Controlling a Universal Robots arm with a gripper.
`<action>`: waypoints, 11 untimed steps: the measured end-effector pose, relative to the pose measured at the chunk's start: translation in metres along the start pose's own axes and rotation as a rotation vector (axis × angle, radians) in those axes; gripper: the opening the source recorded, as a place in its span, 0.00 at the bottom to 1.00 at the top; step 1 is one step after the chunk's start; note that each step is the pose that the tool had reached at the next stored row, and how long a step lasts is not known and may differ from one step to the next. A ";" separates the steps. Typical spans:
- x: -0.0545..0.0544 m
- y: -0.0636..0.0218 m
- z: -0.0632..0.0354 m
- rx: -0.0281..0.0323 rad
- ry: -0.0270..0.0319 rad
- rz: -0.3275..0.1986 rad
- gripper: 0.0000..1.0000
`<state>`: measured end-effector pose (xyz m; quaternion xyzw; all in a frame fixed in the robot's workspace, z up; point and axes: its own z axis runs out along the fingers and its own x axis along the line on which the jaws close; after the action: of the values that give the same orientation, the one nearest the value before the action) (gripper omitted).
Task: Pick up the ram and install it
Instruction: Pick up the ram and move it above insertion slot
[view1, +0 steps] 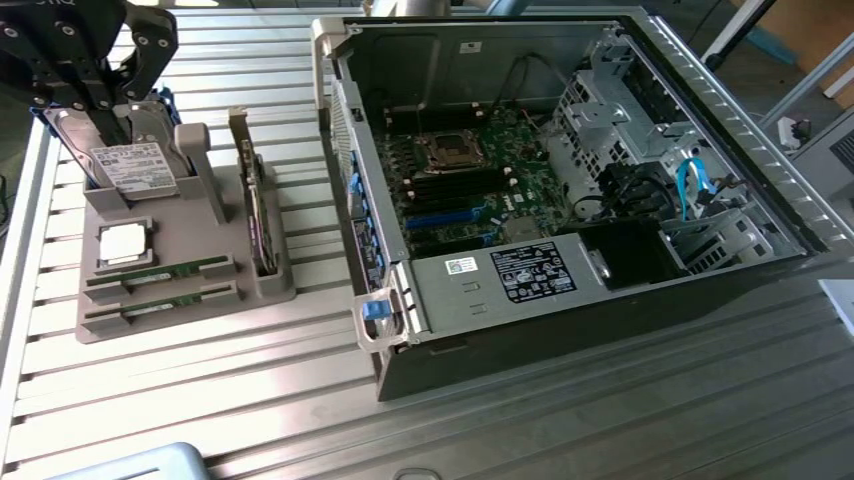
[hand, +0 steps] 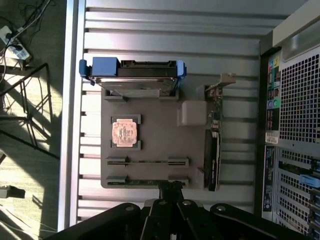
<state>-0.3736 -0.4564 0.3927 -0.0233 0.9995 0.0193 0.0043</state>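
Over the gray holder (view1: 180, 235) (hand: 155, 135), at the exterior view's left, your gripper (view1: 110, 110) (hand: 172, 187) hangs with its black fingers pressed fully together and nothing between them. It touches none of the parts and sits well above them. Your wrist points straight down, so the wrist view looks flat onto the holder, with the finger linkages spreading out from the joined tips. In the exterior view the gripper shows in front of the hard drive (view1: 134, 165) (hand: 135, 75), which stands on edge in blue rails at one end of the holder. The ram (view1: 160, 272) (hand: 147, 161) is at the opposite end, a thin green stick seated on edge in a narrow slot. A twin stick (view1: 160, 303) (hand: 145, 181) sits in the next slot, parallel and just beside it. Between the ram and the drive lies a square processor (view1: 123, 243) (hand: 124, 133), flat in its recess. A taller card (view1: 254, 200) (hand: 214, 145) with a metal bracket stands along the holder's side nearest the case (view1: 747, 130). The case lies open on its side, with its green board (view1: 467, 180) exposed. Everything rests on a ribbed metal table (view1: 534, 420) (hand: 165, 30).
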 end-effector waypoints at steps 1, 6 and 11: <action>0.000 0.0000 0.0000 0.0000 0.0002 -0.005 0.10; 0.000 -0.0001 0.0000 -0.0004 0.0013 -0.035 0.10; 0.000 -0.0001 0.0000 -0.0007 0.0024 -0.063 0.10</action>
<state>-0.3735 -0.4565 0.3926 -0.0548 0.9983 0.0195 0.0037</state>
